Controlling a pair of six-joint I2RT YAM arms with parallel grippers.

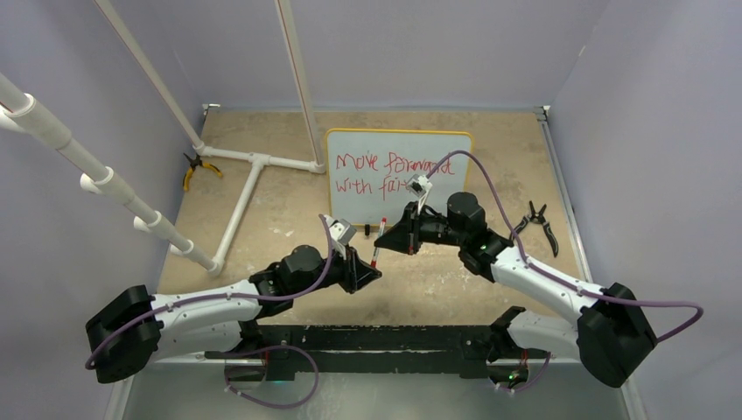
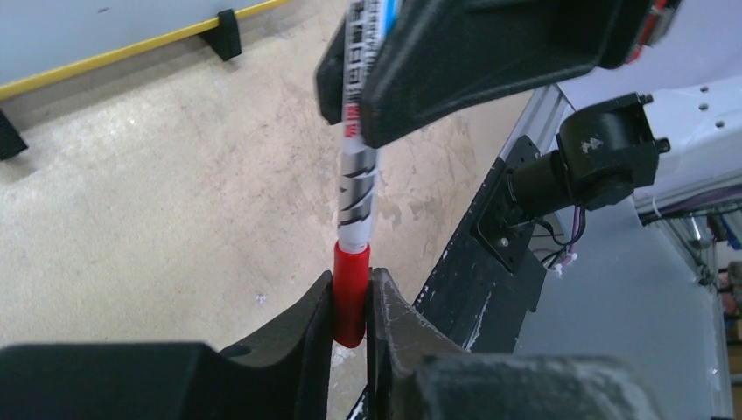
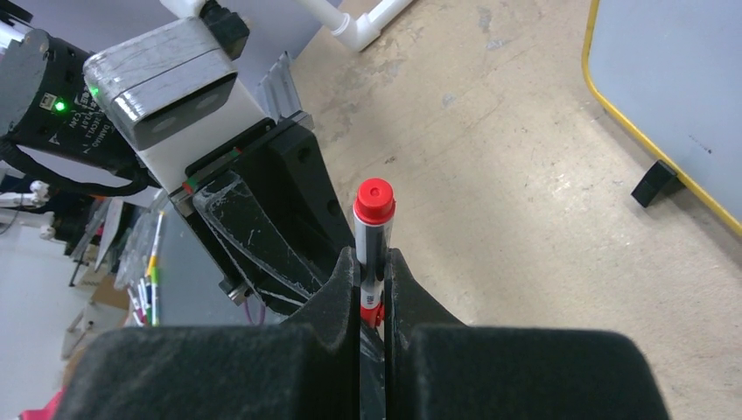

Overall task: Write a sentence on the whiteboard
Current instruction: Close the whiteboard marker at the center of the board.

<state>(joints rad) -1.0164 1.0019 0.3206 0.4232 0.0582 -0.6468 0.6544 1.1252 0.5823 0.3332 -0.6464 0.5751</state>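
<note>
My left gripper [image 2: 351, 278] clamped on red cap [image 2: 350, 302] of marker [image 2: 357, 188] — my right gripper [image 3: 374, 262] pinching barrel. Upper centre of top view: whiteboard [image 1: 394, 142] — sentence [image 1: 398, 164] on it.

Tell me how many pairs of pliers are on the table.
2. A yellow-handled pair lies far left beside the white pipe frame; a black-handled pair lies right of the whiteboard. Others may be hidden.

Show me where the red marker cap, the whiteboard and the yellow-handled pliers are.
red marker cap [image 2: 350, 293]: left wrist view, middle of the cap's side.
whiteboard [image 1: 357, 210]: top external view, bare white lower-left area.
yellow-handled pliers [image 1: 198, 166]: top external view, near the joint.
</note>
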